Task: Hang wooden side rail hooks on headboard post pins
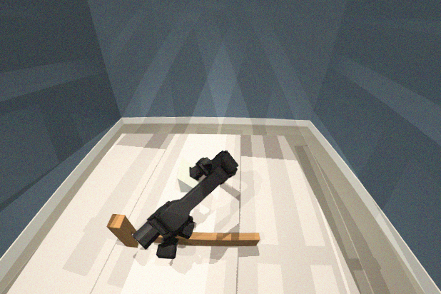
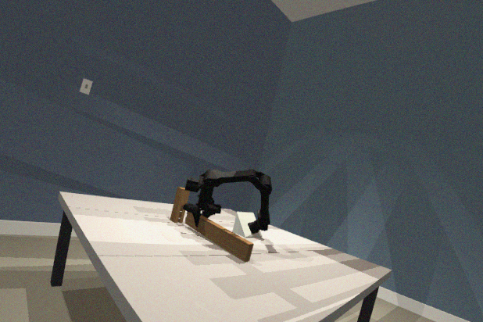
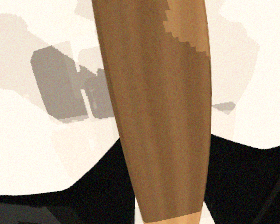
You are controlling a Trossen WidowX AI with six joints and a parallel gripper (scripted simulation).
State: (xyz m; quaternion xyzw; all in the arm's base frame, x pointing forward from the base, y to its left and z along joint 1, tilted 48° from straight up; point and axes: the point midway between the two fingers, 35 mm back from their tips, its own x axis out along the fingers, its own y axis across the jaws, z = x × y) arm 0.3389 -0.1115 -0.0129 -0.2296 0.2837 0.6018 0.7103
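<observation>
The pincer is clamped on the wooden side rail near its post end, one finger along each broad face. The rail stands on edge along the tabletop, its near end just beside the upright headboard post; the hooks cannot be made out. No writing is readable. Banded shadows cross the pale tabletop; blue-grey walls surround it, one bearing a small light wall plate.
</observation>
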